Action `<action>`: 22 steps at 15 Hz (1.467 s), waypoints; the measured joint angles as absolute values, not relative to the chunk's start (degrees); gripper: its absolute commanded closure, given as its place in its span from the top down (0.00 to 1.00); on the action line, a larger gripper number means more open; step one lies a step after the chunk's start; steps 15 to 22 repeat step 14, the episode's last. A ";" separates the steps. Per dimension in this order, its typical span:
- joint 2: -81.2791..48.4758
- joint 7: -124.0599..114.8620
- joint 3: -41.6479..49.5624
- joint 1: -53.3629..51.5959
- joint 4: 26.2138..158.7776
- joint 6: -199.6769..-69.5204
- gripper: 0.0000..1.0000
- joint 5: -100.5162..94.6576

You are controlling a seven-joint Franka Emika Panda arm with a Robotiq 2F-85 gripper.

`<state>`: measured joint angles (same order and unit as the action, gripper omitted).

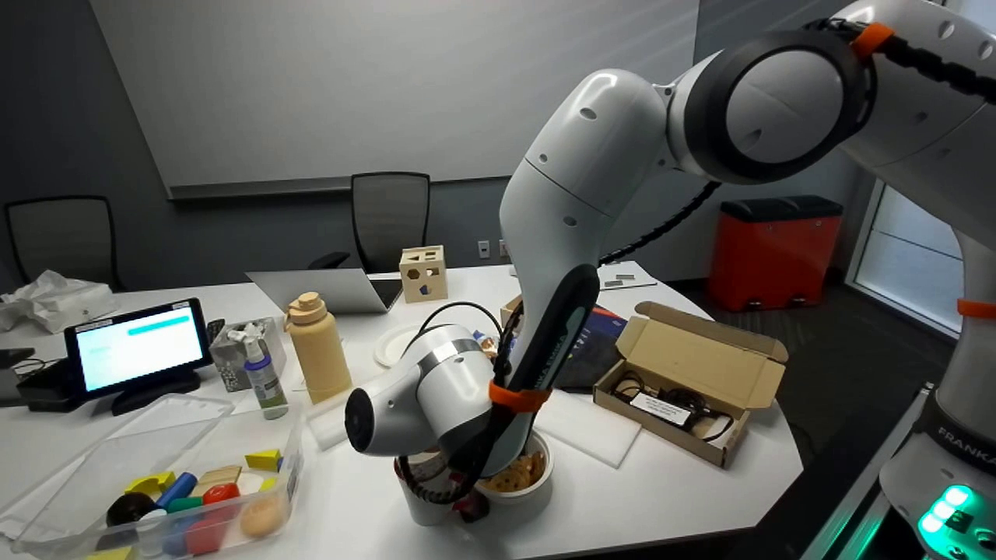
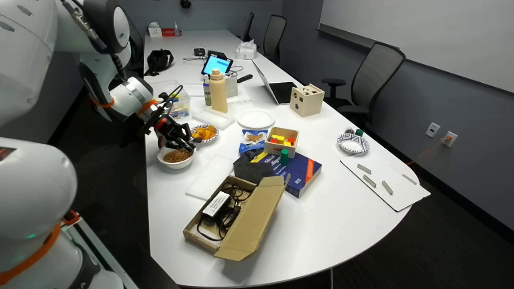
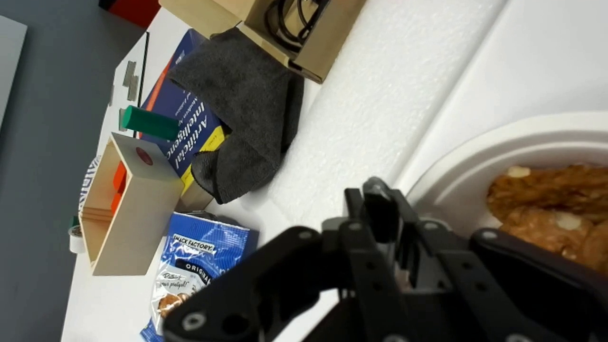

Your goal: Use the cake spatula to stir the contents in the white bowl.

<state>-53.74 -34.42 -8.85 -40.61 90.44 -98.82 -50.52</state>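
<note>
Gripper [image 3: 375, 197] fingers look clamped on a dark handle [image 3: 381, 211], probably the cake spatula's; white bowl [image 3: 456, 190] of brown snack chunks [image 3: 551, 221] just beside; pickup stage imo; next, dip it in

wrist view | white bowl [image 3: 468, 190]: cut off right | dark object [image 3: 380, 213] in claw [image 3: 375, 194]: blurred

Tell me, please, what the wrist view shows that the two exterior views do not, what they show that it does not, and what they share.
Only the wrist view shows readable Snack Factory lettering on the blue snack bag.

Only the exterior views show the laptop, the tan bottle, the wooden shape cube and the lit tablet.

Shared: the bag itself, the white bowl, its brown food pieces, the cardboard box, the blue book and the white foam sheet.
</note>
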 measured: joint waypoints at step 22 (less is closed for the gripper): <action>-55.06 -33.39 -8.06 -41.65 88.49 -99.05 1.00 -50.52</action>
